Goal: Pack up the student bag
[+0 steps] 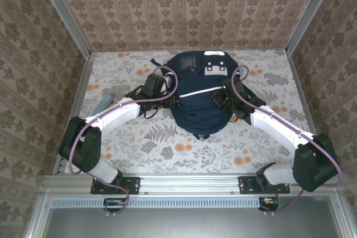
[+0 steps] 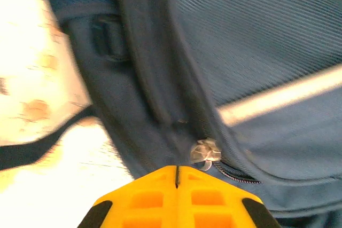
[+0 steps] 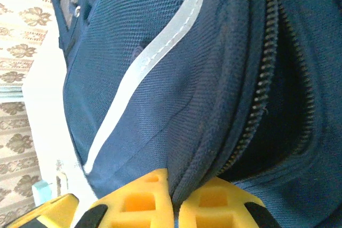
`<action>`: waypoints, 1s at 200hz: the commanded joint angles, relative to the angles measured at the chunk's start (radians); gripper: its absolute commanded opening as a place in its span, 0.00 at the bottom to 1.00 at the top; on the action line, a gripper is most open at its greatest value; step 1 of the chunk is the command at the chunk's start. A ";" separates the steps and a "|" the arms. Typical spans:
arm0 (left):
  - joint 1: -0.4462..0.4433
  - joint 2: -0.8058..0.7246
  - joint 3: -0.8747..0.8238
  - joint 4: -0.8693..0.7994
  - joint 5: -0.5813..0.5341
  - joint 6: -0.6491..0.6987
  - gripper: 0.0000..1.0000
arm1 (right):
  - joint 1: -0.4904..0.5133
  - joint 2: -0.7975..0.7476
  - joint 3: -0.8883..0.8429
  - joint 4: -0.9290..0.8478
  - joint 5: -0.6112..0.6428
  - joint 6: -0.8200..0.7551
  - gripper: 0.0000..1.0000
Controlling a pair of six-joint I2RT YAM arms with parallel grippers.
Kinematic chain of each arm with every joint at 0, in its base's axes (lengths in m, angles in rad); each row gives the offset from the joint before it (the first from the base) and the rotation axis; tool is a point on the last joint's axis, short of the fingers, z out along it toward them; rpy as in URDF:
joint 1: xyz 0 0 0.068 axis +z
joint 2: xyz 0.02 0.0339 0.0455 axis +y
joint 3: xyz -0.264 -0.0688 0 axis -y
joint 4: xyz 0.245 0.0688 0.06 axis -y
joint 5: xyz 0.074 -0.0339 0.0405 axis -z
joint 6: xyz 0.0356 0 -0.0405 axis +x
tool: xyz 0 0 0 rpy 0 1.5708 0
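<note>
Two arms (image 1: 120,112) are being angled in on one student bag (image 1: 201,101), which is lying flat on the flowered desk (image 1: 167,149), at the middle of its far half, grey-white patches (image 1: 215,66) toward the far side.

Left gripper (image 2: 176,172) is being held at the bag's left flank. Its yellow fingers (image 2: 144,196) are being pressed together, clenched, with the seam between them barely showing. Silver zipper pull (image 2: 206,150) is sitting just beyond the fingertips, touching or nearly so. Whether any part of it is being pinched cannot be told. Dark strap (image 2: 32,150) is trailing onto the desk at the left of that wrist view.

Right gripper (image 3: 173,185) is being held at the bag's right flank, clamped on the bag: a fold of navy fabric beside the zipper (image 3: 267,62) is being squeezed between its two fingers. Zipper teeth are being shown parted there, with a dark gap between the rows. White reflective stripe (image 3: 160,46) is running diagonally across the panel above the fingers.

Pale blue object (image 1: 104,103) is lying near the desk's left edge, beside the left arm and well apart from the bag. It is too small to be identified. Patterned wallpaper (image 1: 189,9) is covering the enclosure walls.
</note>
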 commanded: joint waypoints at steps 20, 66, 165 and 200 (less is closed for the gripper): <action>0.078 0.039 0.016 0.063 0.019 0.069 0.00 | -0.037 -0.045 0.023 -0.062 -0.006 -0.084 0.00; 0.095 0.106 0.096 0.057 0.052 0.060 0.08 | -0.040 -0.056 0.003 -0.060 -0.027 -0.088 0.00; 0.553 -0.097 -0.024 -0.219 -0.203 -0.055 0.81 | -0.046 -0.037 -0.009 -0.018 -0.095 -0.162 0.76; 0.655 -0.061 0.035 -0.242 -0.177 0.041 0.93 | -0.046 -0.065 -0.031 -0.012 -0.100 -0.196 0.87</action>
